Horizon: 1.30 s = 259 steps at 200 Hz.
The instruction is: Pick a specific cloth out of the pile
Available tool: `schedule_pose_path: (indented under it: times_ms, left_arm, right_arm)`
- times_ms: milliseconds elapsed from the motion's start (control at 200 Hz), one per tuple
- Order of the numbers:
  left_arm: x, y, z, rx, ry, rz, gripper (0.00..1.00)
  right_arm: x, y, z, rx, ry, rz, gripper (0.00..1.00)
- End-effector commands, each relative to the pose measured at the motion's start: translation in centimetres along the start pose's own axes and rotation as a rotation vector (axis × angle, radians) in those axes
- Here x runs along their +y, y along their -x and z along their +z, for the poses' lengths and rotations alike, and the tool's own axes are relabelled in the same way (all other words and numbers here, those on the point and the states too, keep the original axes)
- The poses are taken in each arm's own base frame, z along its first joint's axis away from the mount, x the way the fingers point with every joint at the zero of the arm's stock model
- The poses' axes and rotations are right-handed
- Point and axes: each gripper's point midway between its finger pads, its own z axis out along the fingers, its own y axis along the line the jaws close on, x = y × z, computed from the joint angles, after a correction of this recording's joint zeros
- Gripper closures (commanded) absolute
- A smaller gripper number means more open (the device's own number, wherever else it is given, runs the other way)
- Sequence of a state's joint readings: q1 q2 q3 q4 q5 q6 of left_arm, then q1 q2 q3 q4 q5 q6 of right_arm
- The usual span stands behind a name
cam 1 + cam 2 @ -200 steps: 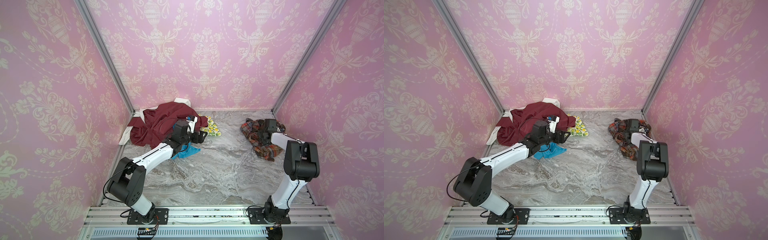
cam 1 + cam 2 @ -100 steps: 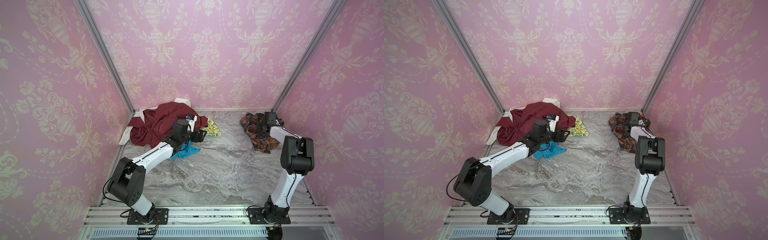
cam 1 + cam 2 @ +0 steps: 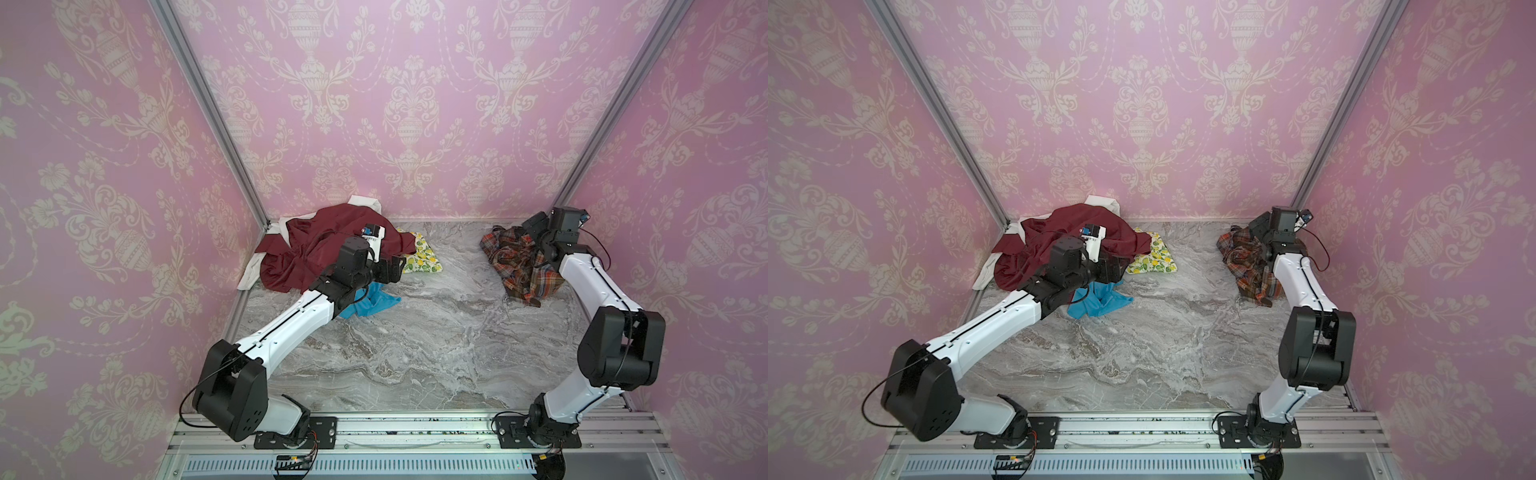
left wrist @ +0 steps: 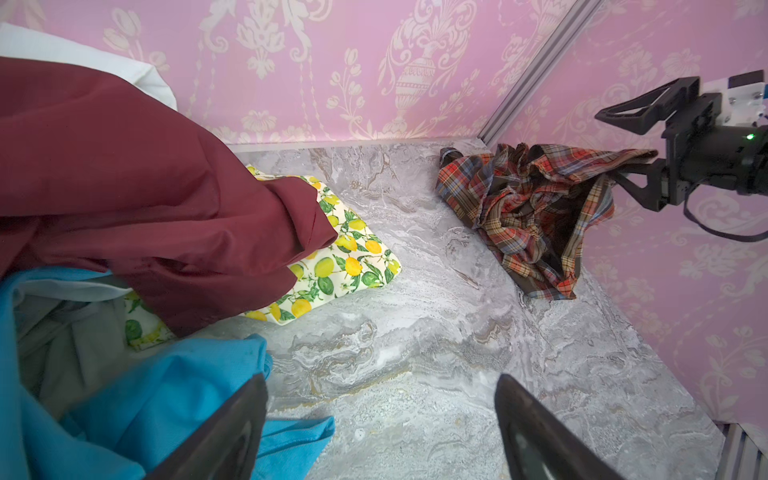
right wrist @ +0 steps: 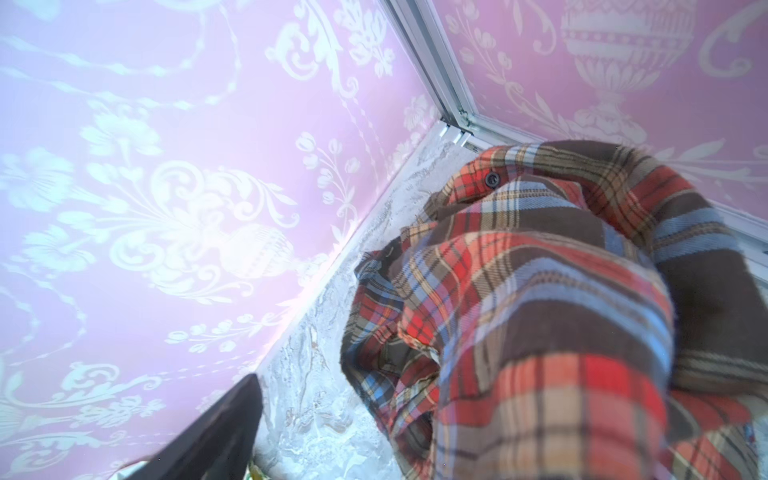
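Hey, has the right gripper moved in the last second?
Yes. The right gripper has moved up, well above the table.

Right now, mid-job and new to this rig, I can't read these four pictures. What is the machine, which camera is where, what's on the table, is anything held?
You see two white-and-black robot arms bolted to a rail at the near edge of a grey marble table. The two top views come from two separate cameras overhead; each remaining picture comes from a camera on an arm's wrist. In the back left corner sits the pile: a shiny maroon garment, a white cloth, a lemon-print cloth and a bright blue cloth. The orange-red, brown and blue plaid flannel garment lies apart, in the back right corner. The left gripper is open and empty beside the blue cloth. The right gripper is open too; a fold of plaid seems to lie over one finger, not pinched, so nothing is held.
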<state>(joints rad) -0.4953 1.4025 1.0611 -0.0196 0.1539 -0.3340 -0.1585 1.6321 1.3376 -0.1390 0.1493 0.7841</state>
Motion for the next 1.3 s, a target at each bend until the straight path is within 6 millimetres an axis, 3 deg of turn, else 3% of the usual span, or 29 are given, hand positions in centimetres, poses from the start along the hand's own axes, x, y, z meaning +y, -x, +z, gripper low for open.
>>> schedule_pose_path:
  times_ms: [0, 75, 295, 460, 580, 710, 736, 861, 1021, 1161, 1176, 1291]
  left_arm:
    - [1.2, -0.7, -1.7, 0.022, 0.088, 0.040, 0.10]
    - [1.3, 0.0, -2.8, 0.001, 0.108, 0.050, 0.01]
    - [1.4, 1.5, -5.9, -0.044, 0.149, 0.074, 0.01]
    - [2.1, 1.9, -7.8, -0.053, 0.209, 0.112, 0.01]
    - [3.5, 2.5, -9.3, -0.069, 0.291, 0.146, 0.01]
    - [6.5, 3.3, -11.3, -0.105, 0.410, 0.130, 0.01]
    - [7.1, 3.6, -11.6, -0.119, 0.430, 0.117, 0.01]
    - [10.9, 4.4, -13.7, -0.205, 0.550, 0.045, 0.01]
    - [16.5, 3.8, -15.6, -0.312, 0.706, -0.058, 0.01]
    - [21.1, 2.2, -15.3, -0.364, 0.793, -0.080, 0.01]
    - [22.0, 0.8, -14.9, -0.339, 0.814, -0.083, 0.01]
    - [25.2, -2.8, -13.6, -0.338, 0.843, -0.075, 0.01]
  right_arm:
    - [1.6, 1.1, -2.9, -0.044, 0.025, -0.107, 0.00]
    - [2.8, 1.5, -4.8, -0.068, 0.056, -0.150, 0.00]
    - [5.7, 1.6, -9.9, -0.070, 0.160, -0.237, 0.00]
    - [7.6, 0.4, -13.6, -0.062, 0.237, -0.367, 0.00]
    - [8.3, -1.0, -15.8, -0.090, 0.273, -0.505, 0.00]
    - [8.7, -2.6, -17.9, -0.127, 0.338, -0.627, 0.00]
    - [8.0, -3.8, -17.5, -0.109, 0.337, -0.655, 0.00]
    - [7.3, -5.7, -18.6, -0.139, 0.403, -0.730, 0.00]
    - [5.3, -7.9, -18.2, -0.171, 0.438, -0.789, 0.00]
    - [3.2, -10.4, -16.4, -0.195, 0.447, -0.824, 0.00]
    - [2.9, -10.7, -16.2, -0.195, 0.444, -0.826, 0.00]
    - [0.6, -13.0, -14.4, -0.196, 0.430, -0.817, 0.00]
